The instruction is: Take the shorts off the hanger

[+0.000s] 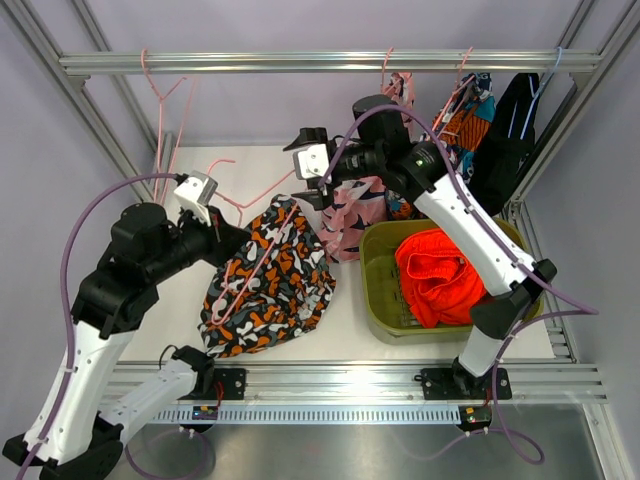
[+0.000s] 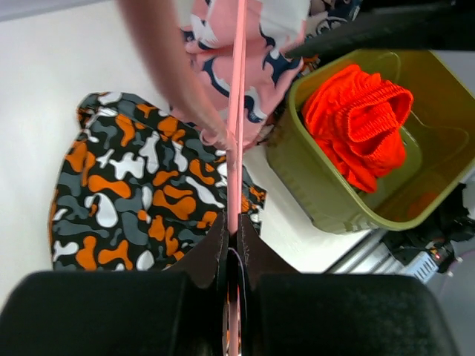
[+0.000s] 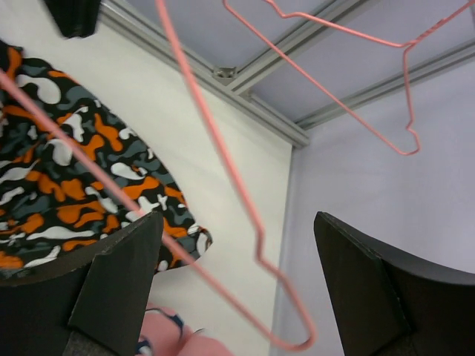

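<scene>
Overhead view: my left arm is folded with its elbow raised and its forearm reaching toward mid-table. The left gripper (image 1: 222, 232) sits at the upper edge of the camouflage shorts (image 1: 270, 285). These lie heaped on the table (image 1: 355, 328) with the pink hanger (image 1: 245, 275) crossing them; I cannot tell whether they are threaded on it. My right arm rises from its base and stretches over the bin (image 1: 378, 300), wrist turned left. The right gripper (image 1: 303, 168) is up beside the pink shorts (image 1: 352, 215), which are just left of the bin and partly hidden by the arm. The orange shorts (image 1: 440, 275) are bunched inside the bin. The printed shorts (image 1: 470, 118) and the black shorts (image 1: 508, 130) hang from the rail (image 1: 300, 62), and a spare hanger (image 1: 158, 120) hangs near its left end.

Left wrist view: the fingers (image 2: 211, 259) are pressed together on the pink hanger's wire, which runs straight away from them over the camouflage shorts' edge.

Right wrist view: the fingers (image 3: 119, 289) are spread wide and grip nothing. The hanger's wire passes through the gap and touches neither finger that I can see, with the camouflage shorts to the left below.
</scene>
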Robot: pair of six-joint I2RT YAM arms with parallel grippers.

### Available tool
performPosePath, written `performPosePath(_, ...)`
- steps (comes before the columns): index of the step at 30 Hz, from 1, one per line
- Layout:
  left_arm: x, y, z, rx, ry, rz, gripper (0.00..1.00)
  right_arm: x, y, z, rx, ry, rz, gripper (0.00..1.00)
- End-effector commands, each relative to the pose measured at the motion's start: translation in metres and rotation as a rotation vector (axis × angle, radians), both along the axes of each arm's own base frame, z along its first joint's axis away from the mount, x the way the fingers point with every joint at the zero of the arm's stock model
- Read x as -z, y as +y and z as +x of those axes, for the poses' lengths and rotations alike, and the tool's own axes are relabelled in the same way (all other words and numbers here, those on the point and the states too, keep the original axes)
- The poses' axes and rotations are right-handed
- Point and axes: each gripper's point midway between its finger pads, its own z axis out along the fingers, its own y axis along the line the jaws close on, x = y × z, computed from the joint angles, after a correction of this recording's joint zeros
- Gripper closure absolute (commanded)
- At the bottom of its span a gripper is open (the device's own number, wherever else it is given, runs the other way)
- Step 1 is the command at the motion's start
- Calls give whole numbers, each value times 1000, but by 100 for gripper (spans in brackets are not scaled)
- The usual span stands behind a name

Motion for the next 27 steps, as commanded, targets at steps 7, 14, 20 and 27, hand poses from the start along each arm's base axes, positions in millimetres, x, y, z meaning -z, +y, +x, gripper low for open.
performPosePath(7, -1, -12, -3, 66, 11, -31, 100, 3, 27, 8, -18, -70, -19, 8)
performPosePath(14, -21, 16, 13, -124, -72, -28, 99, 59, 14, -15, -51, 33, -138, 16)
performPosePath(20, -50, 36, 21, -255, -161, -73, 99, 72, 12, -19, -47, 77, -157, 21)
performPosePath(27, -67, 43, 32, -320, -206, -96, 100, 72, 17, -15, -35, 113, -144, 23)
